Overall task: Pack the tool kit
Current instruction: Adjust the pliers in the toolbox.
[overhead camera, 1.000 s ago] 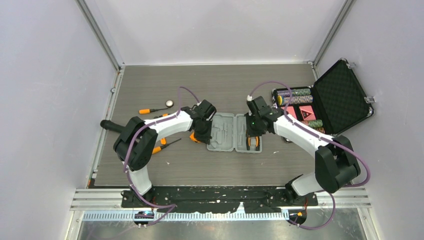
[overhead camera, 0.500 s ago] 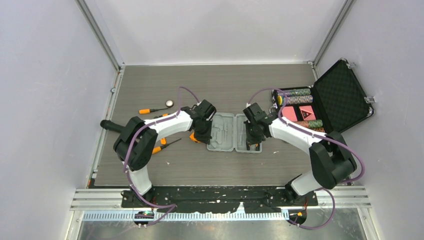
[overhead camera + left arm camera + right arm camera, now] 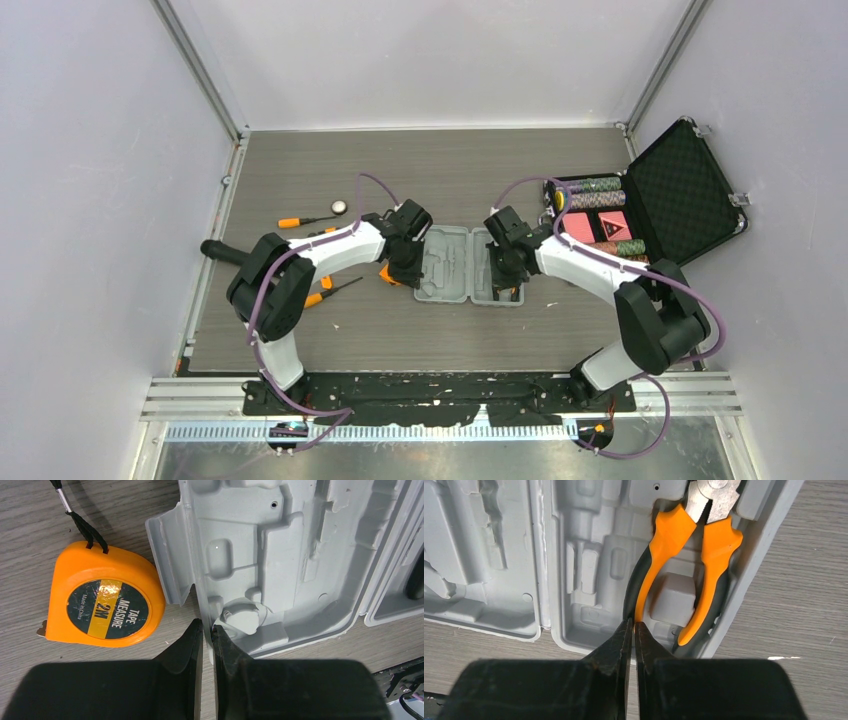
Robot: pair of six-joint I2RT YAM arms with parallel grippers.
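The grey tool kit case (image 3: 455,265) lies open and flat at the table's middle. My left gripper (image 3: 408,270) is shut on the case's left wall, as the left wrist view (image 3: 206,627) shows over the empty moulded half (image 3: 280,545). The orange tape measure (image 3: 105,602) lies on the table just left of the case. The orange-and-black pliers (image 3: 664,545) sit in the right half (image 3: 594,555). My right gripper (image 3: 634,624) is shut, with its tips at the end of the pliers' left handle; in the top view (image 3: 505,283) it covers the pliers.
Orange-handled screwdrivers (image 3: 300,221) (image 3: 328,290) lie behind and in front of the left arm, with a small white round piece (image 3: 340,207) behind them. A black foam-lined case with poker chips (image 3: 640,205) stands open at the right. A black handle (image 3: 222,251) lies at the table's left edge.
My right gripper has moved a little back toward me and down over the pliers in the case, hiding them from above. The left gripper and the case have not moved.
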